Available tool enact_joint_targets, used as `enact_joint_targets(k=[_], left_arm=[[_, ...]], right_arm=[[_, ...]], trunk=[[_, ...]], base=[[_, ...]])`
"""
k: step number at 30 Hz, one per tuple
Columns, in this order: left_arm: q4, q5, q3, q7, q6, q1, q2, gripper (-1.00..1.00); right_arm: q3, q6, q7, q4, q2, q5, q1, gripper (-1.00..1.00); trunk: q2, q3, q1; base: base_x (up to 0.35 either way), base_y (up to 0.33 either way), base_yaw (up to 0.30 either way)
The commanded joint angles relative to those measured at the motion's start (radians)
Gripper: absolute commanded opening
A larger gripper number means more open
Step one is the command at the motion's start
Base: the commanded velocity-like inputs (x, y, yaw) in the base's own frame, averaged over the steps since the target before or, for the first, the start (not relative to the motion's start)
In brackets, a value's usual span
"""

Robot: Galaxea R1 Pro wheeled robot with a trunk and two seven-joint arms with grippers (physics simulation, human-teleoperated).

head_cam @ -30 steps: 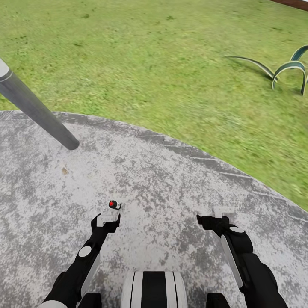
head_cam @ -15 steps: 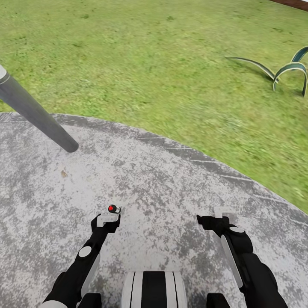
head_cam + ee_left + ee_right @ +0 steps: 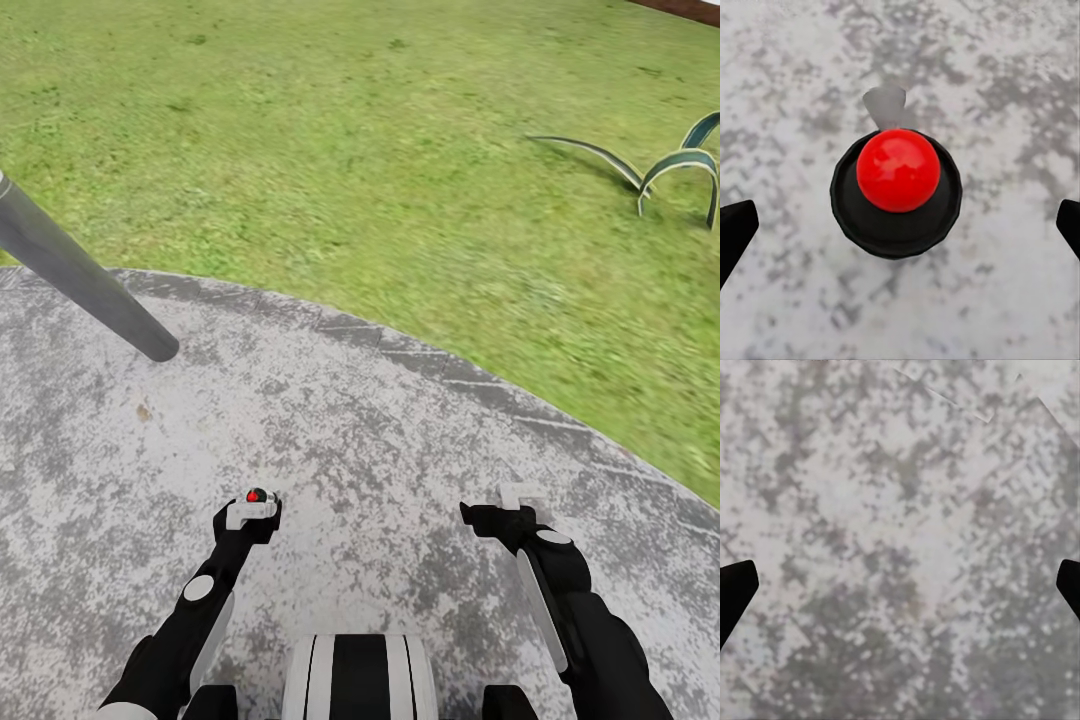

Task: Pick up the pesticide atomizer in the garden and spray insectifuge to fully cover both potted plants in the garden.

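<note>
Grey mottled patio (image 3: 380,420) lies under both arms, lawn (image 3: 350,150) beyond. Left claw (image 3: 250,512) hangs spread wide, empty, over a black knob with a red ball (image 3: 898,171). Right claw (image 3: 520,495) is likewise wide apart and empty. Far right, striped agave (image 3: 670,165); far left, a grey pole (image 3: 75,275).

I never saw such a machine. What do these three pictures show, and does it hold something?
This is a wheeled robot with two arms. The big picture looks down from its head: left arm, right arm, above a round grey speckled patio with a grey pole standing on it, green lawn and a striped spiky plant beyond. The other two come from cameras at each wrist. The left one looks at a small round black object with a red top on the patio. Both pairs of jaws stand open and hold nothing.
</note>
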Motion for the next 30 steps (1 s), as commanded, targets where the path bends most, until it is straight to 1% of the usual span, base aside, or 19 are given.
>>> enact_joint_targets(k=[1,14,24,30], left_arm=[[0.000,0.000,-0.001,0.001,-0.003,0.000,0.000,1.00],[0.000,0.000,0.000,0.001,-0.002,0.000,0.000,1.00],[0.000,0.000,0.001,0.001,-0.003,0.000,0.000,1.00],[0.000,0.000,0.001,0.001,-0.002,0.000,0.000,1.00]], right_arm=[[0.000,0.005,0.000,-0.001,0.000,0.000,0.000,1.00],[0.000,0.005,0.000,-0.001,0.000,0.000,0.000,1.00],[0.000,0.005,0.000,0.000,0.000,0.000,0.000,1.00],[0.000,0.005,0.000,0.000,0.000,0.000,0.000,1.00]], trunk=[[0.000,0.000,0.000],[0.000,-0.001,0.000],[0.000,-0.010,0.000],[0.000,-0.011,0.000]], base=[[0.005,-0.003,0.000],[0.000,0.000,0.000],[0.000,0.000,0.000],[0.000,0.000,0.000]])
